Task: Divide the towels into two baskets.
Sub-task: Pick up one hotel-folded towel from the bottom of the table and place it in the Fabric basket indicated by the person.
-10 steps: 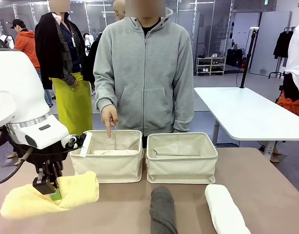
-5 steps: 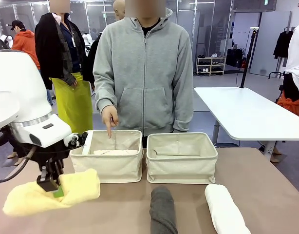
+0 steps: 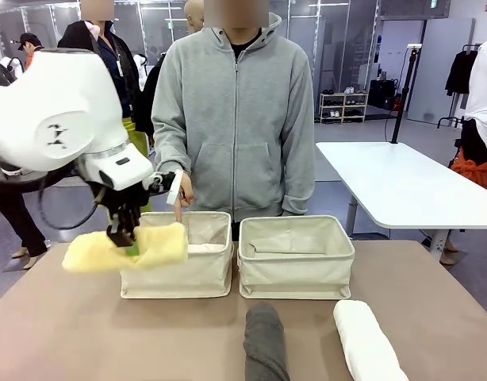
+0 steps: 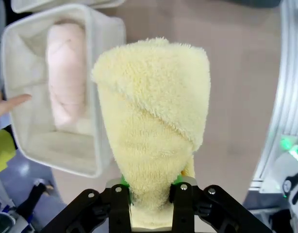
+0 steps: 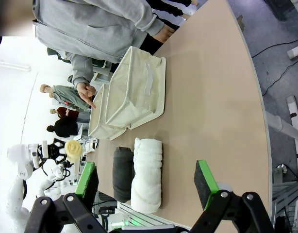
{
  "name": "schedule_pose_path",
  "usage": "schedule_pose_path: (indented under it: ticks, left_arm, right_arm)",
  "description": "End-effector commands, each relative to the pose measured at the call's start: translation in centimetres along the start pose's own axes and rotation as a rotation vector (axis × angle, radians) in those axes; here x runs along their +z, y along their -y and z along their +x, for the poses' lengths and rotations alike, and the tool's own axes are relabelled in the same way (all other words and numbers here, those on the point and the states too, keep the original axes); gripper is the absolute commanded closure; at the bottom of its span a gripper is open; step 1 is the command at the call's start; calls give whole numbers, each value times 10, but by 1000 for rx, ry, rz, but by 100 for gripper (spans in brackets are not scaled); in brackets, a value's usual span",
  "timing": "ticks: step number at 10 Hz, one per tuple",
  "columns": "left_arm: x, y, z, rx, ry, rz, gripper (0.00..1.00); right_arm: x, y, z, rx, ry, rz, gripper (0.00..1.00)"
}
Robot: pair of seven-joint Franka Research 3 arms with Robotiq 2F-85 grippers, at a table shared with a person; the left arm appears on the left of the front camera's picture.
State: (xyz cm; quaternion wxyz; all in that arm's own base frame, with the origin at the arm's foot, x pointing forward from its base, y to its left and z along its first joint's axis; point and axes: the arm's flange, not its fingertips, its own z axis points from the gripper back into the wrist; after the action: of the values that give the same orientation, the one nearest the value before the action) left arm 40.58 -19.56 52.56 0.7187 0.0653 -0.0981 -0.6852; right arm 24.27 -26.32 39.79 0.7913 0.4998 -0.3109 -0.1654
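My left gripper (image 3: 124, 236) is shut on the pale yellow towel (image 3: 124, 248) and holds it in the air over the left basket's (image 3: 180, 274) near left rim. In the left wrist view the yellow towel (image 4: 154, 121) rises from the gripper (image 4: 151, 194), with the pink towel (image 4: 65, 73) lying inside the basket (image 4: 98, 87) beside it. The right basket (image 3: 295, 270) stands next to the left one. The dark grey towel (image 3: 265, 341) and white towel (image 3: 366, 341) lie on the table in front. My right gripper (image 5: 146, 177) is open off to the right of the white towel (image 5: 148, 165).
A person in a grey hoodie stands behind the baskets, one hand (image 3: 180, 194) pointing a finger down into the left basket. The brown table (image 3: 434, 302) has free room at both sides. A white table (image 3: 402, 182) stands farther back right.
My left gripper has lifted the yellow towel off the table and carried it up and to the right, to the left basket's rim. The person's hand and the other towels have stayed put.
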Motion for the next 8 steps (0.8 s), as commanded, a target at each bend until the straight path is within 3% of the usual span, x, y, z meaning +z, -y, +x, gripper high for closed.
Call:
schedule_pose_path:
  ticks: [1,3,8]
  left_arm:
    - [-2,-43,13,-27,-4,62,67]
    - [-20,-87,27,-27,8,109,67]
    - [-78,-157,47,-12,-43,75,67]
  right_arm:
    - [1,-3,0,11,8,12,0]
    - [1,-3,0,11,8,12,0]
    - [1,-3,0,11,8,12,0]
